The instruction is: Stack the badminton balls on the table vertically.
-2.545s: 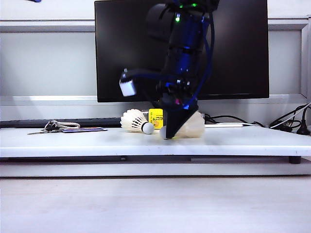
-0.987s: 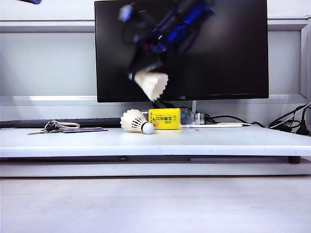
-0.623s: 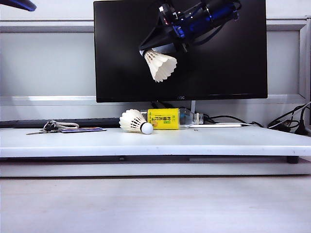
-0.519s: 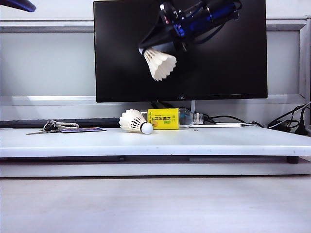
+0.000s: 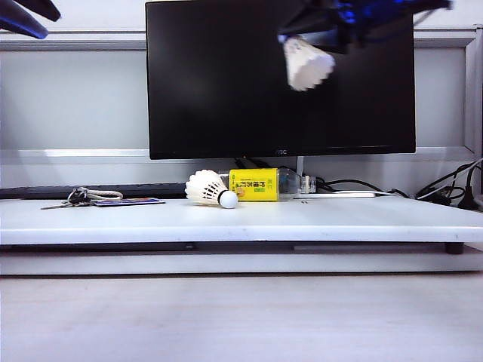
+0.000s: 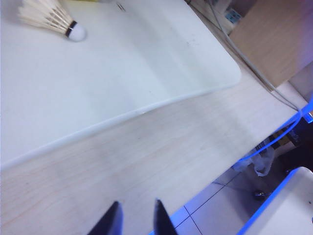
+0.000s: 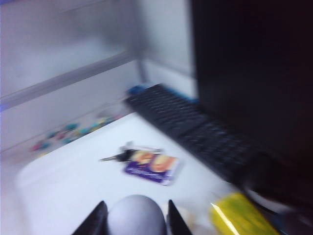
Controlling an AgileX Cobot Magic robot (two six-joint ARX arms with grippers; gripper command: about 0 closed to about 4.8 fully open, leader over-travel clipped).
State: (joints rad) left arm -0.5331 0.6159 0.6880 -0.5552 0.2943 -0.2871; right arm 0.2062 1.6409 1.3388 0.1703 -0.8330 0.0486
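One badminton ball (image 5: 207, 188) lies on its side on the white table (image 5: 362, 219), its cork tip beside the yellow-labelled bottle; it also shows in the left wrist view (image 6: 48, 18). My right gripper (image 5: 296, 38) hangs high in front of the monitor, shut on the second badminton ball (image 5: 306, 65), whose skirt points down and to the right. Its rounded cork end (image 7: 137, 215) sits between the fingers of the right gripper (image 7: 136, 220). My left gripper (image 5: 24, 18) is up at the far left, well away from both. Seen from its own wrist, the left gripper (image 6: 136, 220) is open with nothing between its fingers.
A clear bottle with a yellow label (image 5: 256, 185) lies behind the resting ball. Keys (image 5: 81, 196) and a flat card (image 5: 130, 201) sit at the table's left. A black monitor (image 5: 226, 90) and a keyboard (image 7: 195, 127) stand behind, cables (image 5: 445, 188) at the right.
The right gripper has lifted its badminton ball off the table and carried it up and to the right in front of the monitor. The other ball has stayed put.
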